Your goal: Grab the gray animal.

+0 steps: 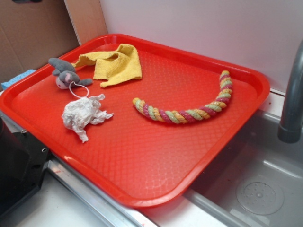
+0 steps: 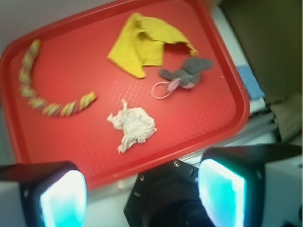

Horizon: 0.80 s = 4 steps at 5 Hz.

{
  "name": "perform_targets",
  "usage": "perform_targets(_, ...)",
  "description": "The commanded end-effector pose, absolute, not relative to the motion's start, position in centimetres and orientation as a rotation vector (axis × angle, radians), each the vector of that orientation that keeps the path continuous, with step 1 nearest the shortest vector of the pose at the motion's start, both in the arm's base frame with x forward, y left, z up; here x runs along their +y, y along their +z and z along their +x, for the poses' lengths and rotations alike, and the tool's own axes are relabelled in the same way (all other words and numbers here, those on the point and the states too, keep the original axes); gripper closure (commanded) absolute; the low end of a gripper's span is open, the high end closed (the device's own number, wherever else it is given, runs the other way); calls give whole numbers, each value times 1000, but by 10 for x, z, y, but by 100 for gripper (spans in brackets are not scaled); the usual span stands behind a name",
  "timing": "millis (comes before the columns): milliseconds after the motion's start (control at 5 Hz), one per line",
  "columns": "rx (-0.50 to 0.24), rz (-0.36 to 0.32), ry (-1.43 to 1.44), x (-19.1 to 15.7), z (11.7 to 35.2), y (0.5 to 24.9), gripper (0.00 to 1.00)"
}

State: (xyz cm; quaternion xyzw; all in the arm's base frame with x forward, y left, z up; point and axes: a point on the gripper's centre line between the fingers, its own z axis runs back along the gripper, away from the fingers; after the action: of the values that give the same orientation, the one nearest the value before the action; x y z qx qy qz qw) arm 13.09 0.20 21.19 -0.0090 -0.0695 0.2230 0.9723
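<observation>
The gray animal point(image 1: 65, 74) is a small gray plush with a pinkish-white face and a thin white loop. It lies at the far left of the red tray point(image 1: 142, 179), next to the yellow cloth. In the wrist view it point(image 2: 185, 74) lies right of centre, far from my gripper point(image 2: 142, 194). The gripper hangs high over the tray's near edge, above a black block. Its two cyan pads point(image 2: 64, 201) stand wide apart with nothing between them. The gripper does not show in the exterior view.
A crumpled whitish paper wad point(image 1: 84, 114) lies just below the animal. A yellow cloth point(image 1: 116, 64) and a striped rope toy point(image 1: 189, 111) also lie on the tray. A black block point(image 1: 16, 165) stands at the tray's left. A sink point(image 1: 258, 189) and faucet point(image 1: 292, 94) are at right.
</observation>
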Motion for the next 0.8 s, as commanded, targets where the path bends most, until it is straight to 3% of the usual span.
perform_targets(0, -196, -17, 843, 43, 146, 182, 0)
perform_targets(600, -295, 117, 1120, 98, 174, 121, 0)
